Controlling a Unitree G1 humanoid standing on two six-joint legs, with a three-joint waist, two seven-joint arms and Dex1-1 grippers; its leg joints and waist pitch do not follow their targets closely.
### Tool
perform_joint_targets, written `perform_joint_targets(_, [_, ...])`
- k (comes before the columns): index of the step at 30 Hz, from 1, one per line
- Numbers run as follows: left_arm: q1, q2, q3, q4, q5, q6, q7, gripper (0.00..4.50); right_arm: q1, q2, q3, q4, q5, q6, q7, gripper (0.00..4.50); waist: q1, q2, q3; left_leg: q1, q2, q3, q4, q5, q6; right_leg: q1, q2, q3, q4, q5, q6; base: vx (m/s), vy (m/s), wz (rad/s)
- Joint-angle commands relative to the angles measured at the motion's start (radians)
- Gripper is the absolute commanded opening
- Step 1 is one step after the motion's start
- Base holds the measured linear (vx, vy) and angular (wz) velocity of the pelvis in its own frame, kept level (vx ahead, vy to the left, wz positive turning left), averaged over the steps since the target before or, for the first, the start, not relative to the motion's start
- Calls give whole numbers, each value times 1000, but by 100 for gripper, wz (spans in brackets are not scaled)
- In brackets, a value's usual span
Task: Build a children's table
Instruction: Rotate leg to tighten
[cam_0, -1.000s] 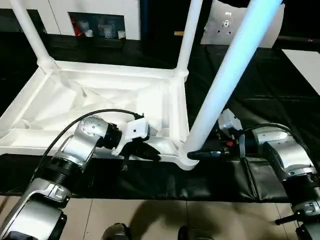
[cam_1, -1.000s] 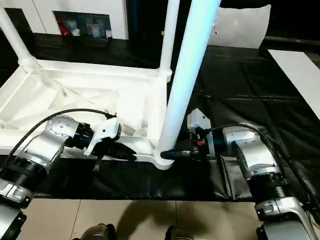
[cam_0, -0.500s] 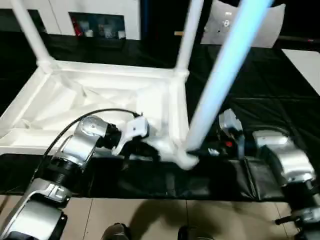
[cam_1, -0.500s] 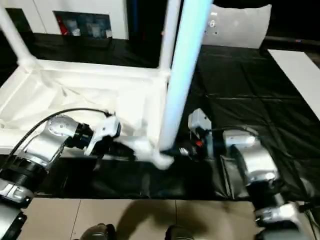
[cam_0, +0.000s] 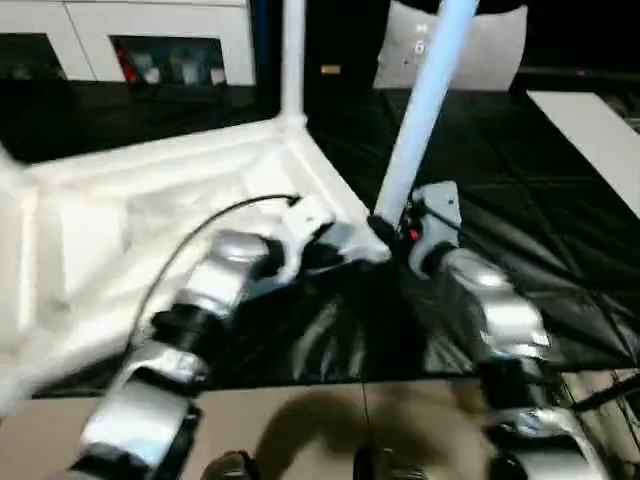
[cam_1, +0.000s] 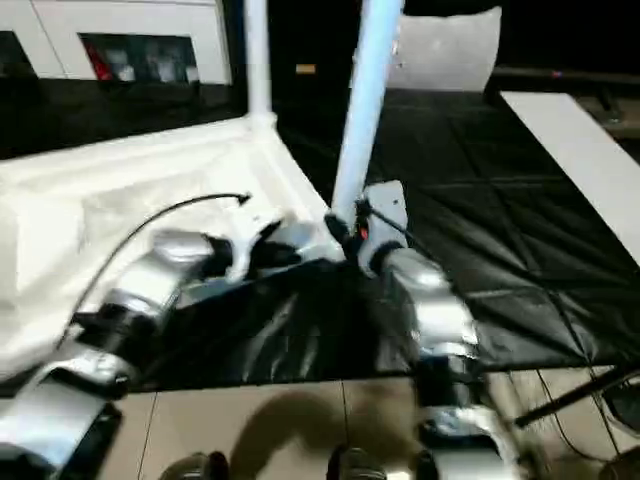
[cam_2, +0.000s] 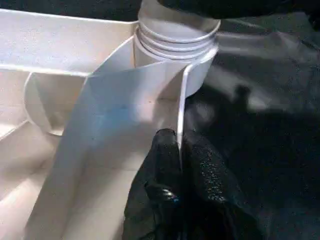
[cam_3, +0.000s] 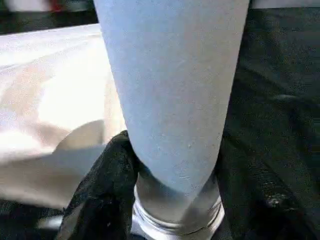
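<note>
White leg (cam_3: 170, 90) between right end effector (cam_3: 170, 200) fingers.

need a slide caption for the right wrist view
Right gripper clasps the base of a white table leg just above its threaded end, beside the upturned tabletop.

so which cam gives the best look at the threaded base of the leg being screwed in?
Left wrist view: the leg's thread rings sit unobstructed above the corner socket. Right wrist view catches them partly, between the right end effector fingers. Both eye views are blurred, showing just the shaft.
</note>
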Motion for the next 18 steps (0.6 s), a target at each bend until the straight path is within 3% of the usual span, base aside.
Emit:
perform_joint_targets(1, [-44, -81, 3, -22, -34, -22, 83, 0, 16, 107, 99, 35, 52, 9, 47, 263, 0, -3, -62, 31, 18, -17, -83, -375, -18, 27, -19, 10, -80, -386, -134, 0, 0, 0])
perform_joint_targets(4, [-27, -63, -13, -45, -23, -30, 43, 0, 27, 89, 93, 24, 36, -12, 63, 284, 3, -4, -63, 24, 17, -15, -84, -347, 11, 33, -22, 14, -75, -349, -141, 0, 0, 0])
perform_joint_targets(10, [2, -9, -34, -63, -5, -51, -7, 0, 40, 16, 94, 11, 15, -68, 126, 332, 7, -1, -66, 22, 18, -10, -79, -310, 27, 38, -22, 15, -70, -292, -158, 0, 0, 0])
perform_joint_targets(12, [26, 34, -46, -74, 3, -75, -57, 0, 47, -55, 93, -3, 26, -101, 210, 344, 8, 2, -66, 22, 19, -10, -80, -310, 28, 38, -22, 13, -71, -298, -164, 0, 0, 0])
perform_joint_targets(13, [43, 70, -57, -80, 5, -105, -105, 0, 50, -116, 97, -14, 38, -117, 298, 354, 9, 4, -67, 19, 20, -10, -78, -297, 34, 43, -22, 13, -68, -265, -173, 0, 0, 0])
perform_joint_targets(15, [49, 87, -63, -82, 5, -121, -130, 0, 51, -146, 100, -18, 46, -121, 348, 362, 7, 1, -69, 16, 19, -7, -74, -282, 45, 46, -22, 13, -63, -235, -184, 0, 0, 0])
perform_joint_targets(18, [74, 148, -88, -93, -8, -191, -241, 0, 58, -271, 127, -20, 78, -147, 581, 362, 10, 2, -72, 17, 21, -4, -67, -232, 70, 52, -22, 11, -56, -165, -222, 0, 0, 0])
